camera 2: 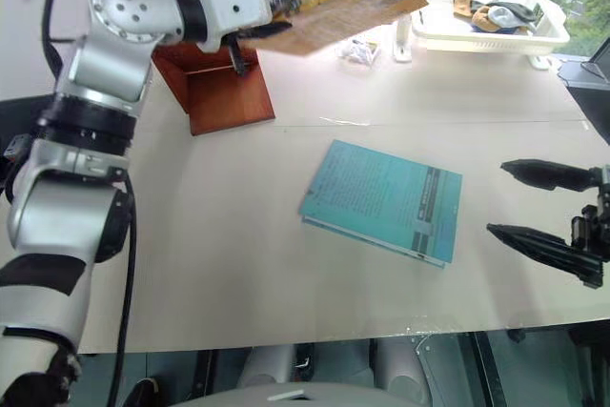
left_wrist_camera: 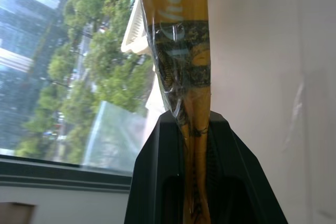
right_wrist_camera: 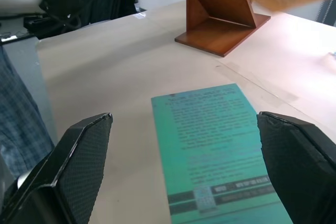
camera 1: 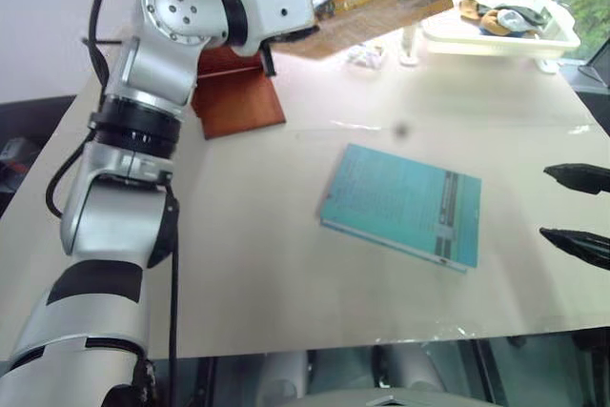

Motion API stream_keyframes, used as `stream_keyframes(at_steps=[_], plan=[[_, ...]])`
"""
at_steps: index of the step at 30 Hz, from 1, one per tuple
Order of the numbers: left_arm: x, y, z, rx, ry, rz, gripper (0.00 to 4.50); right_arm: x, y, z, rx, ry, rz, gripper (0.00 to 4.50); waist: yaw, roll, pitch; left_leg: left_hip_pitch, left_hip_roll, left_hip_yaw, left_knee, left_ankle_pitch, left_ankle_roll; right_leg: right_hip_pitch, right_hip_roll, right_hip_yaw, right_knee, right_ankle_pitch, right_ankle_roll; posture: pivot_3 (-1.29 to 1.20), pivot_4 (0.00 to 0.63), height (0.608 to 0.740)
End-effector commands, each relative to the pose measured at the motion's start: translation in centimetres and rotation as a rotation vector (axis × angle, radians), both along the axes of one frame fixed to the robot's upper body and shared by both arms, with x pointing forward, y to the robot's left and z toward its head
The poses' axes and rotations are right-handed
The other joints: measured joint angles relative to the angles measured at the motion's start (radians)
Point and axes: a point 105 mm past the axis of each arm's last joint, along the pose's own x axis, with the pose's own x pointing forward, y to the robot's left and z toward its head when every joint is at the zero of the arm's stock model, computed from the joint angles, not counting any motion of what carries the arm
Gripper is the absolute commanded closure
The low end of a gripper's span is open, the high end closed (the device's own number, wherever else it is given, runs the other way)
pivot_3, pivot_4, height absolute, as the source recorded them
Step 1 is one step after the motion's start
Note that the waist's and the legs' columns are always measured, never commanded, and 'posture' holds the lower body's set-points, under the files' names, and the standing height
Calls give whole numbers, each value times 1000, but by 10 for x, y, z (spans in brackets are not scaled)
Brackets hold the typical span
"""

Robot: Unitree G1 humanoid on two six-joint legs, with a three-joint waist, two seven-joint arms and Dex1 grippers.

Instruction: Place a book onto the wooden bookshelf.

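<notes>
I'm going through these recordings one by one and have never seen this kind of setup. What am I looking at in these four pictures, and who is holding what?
This is a humanoid robot with two arms, each ending in a pair of black jaws. Two pictures come from a camera on its head, looking down over a pale table. The other two come from cameras on its wrists, looking along each arm's own jaws.

The left gripper is shut on the orange-yellow book, held in the air above the table's far side, near the reddish-brown wooden bookshelf. The left wrist picture shows that book edge-on between the jaws.

The right gripper is open and holds nothing, off to the side of a teal book lying flat on the table. At the far edge stands a white basket with some small items in it.
</notes>
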Motion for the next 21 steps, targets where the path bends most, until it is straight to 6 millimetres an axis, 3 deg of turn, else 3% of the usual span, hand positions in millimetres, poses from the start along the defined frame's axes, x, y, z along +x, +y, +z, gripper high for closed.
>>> stream_keyframes(at_steps=[1, 8, 15, 21], plan=[[-9, 12, 38, 70, -144, 44, 4433, 1, -4, 8, -27, -43, 2, 0, 0, 0, 0, 0, 0, 0, 0, 0, 0, 0, 0, 0, -1, 0, 0, 0, 150, 740], [-3, 62, 41, 165, -82, 237, 4433, 6, -6, 7, -29, -53, 5, 0, -1, 1, 0, -3, 0, -1, 0, 2, -4, -1, 0, -3, -3, 0, 0, 0, 150, 740], [-12, 100, 51, 186, -46, 371, 4433, 11, -8, 5, -30, -57, 6, 0, 4, 1, 0, -9, 0, -4, 2, 3, -4, -4, 0, -6, -3, 0, 0, 0, 150, 740], [-17, 120, 34, 222, 70, 443, 4433, 16, -11, 13, 16, -92, 1, 0, 0, 1, 0, -8, 1, -4, 3, 3, -4, -4, 0, -6, -1, 0, 0, 0, 150, 740]])
